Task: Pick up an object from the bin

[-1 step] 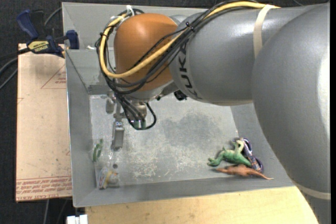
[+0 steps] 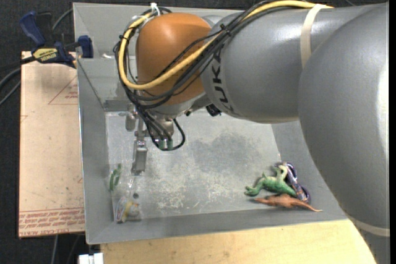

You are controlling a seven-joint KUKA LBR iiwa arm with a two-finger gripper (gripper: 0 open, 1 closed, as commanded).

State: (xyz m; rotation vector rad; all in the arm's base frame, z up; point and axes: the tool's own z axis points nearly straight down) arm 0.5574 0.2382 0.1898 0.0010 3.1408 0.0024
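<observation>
My gripper [image 2: 138,161] hangs below the arm's orange cover over the left part of the bin floor, its tip a little above the floor. Just left of and below it lies a small green toy [image 2: 115,180]. Nearer the front left corner lies a clear plastic packet with a yellowish piece in it [image 2: 128,209]. I see nothing held in the gripper.
In the front right corner of the bin lie a green toy dinosaur [image 2: 269,183], an orange toy dinosaur [image 2: 286,201] and a purple-and-white piece [image 2: 291,174] close together. The thick arm covers the bin's right and back parts.
</observation>
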